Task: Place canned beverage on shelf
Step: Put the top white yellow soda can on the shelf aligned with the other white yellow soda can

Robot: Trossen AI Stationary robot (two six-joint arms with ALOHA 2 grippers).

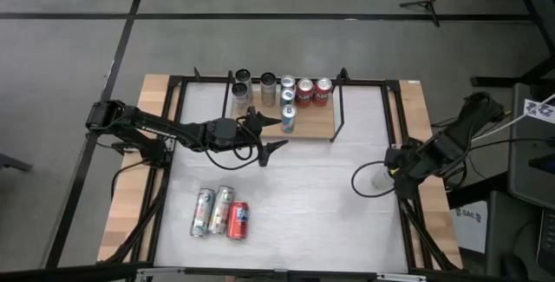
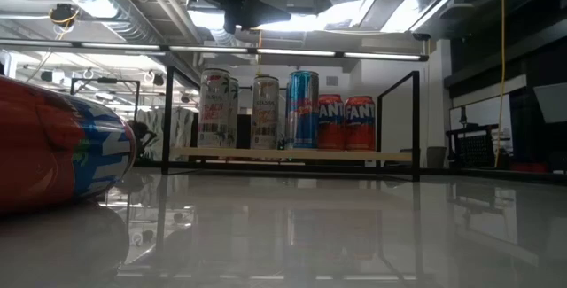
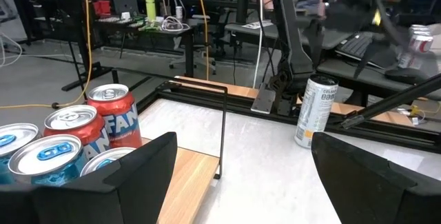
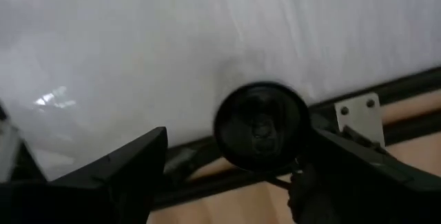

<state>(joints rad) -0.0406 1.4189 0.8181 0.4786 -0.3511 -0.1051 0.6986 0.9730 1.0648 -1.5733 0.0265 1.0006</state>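
Shelf (image 1: pixel 314 122): light-wood board with thin black rod uprights at each end, standing at the far side of the white table (image 1: pixel 286 204), about centred. Cans upright on it in the high view: two dark-topped cans (image 1: pixel 242 77) at its left end, a third dark-topped one beside them, two blue-topped cans (image 1: pixel 288 96) in a short file, then two red cans (image 1: pixel 313 91) toward its right end. Low view shows the row side-on: two pale tall cans, one blue tall can (image 2: pixel 303 109), two red cans with white lettering.

One more blue-topped can (image 1: pixel 288 119) stands on the board's front part, just beside the left gripper (image 1: pixel 269 132). Left arm reaches in from the table's left edge; its fingers are spread wide, one tip near that can, the other out over the table in front of the shelf. Nothing is between them. Left wrist view: blue and red can tops close below the fingers (image 3: pixel 141 176).

Near front-left of the table, three cans (image 1: pixel 220 213) lie on their sides, side by side: two pale, one red and blue.

Right gripper (image 1: pixel 386 173) sits at the table's right edge, fingers parted on either side of a can (image 4: pixel 260 124) seen end-on in the right wrist view; contact cannot be told. The left wrist view shows this pale can (image 3: pixel 315 111) upright.
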